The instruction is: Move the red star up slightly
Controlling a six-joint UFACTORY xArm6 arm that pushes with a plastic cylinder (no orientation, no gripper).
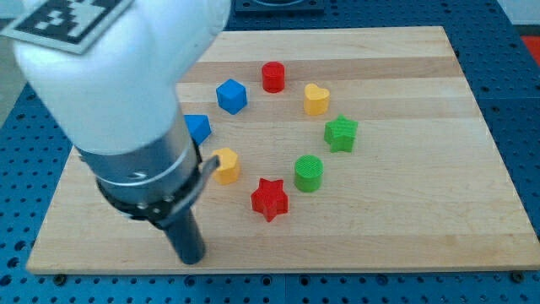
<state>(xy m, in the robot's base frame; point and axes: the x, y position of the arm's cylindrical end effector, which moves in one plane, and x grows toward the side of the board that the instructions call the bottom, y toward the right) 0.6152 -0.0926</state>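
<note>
My tip [192, 256] rests on the table [439, 228] left of and below the red star [269, 199], apparently not touching it. There are no jaws, only a rod. The upward push looks entirely undone.

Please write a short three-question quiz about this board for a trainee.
1. True or false: my tip touches the red star.
2. Which block lies nearest the red star, toward the view's upper right? A) blue cube B) green cylinder C) yellow heart
3. Fill in: the block nearest the view's top is the red ____.

Key:
1. False; my tip stands apart from the star, toward the view's lower left.
2. B.
3. Cylinder.
</note>
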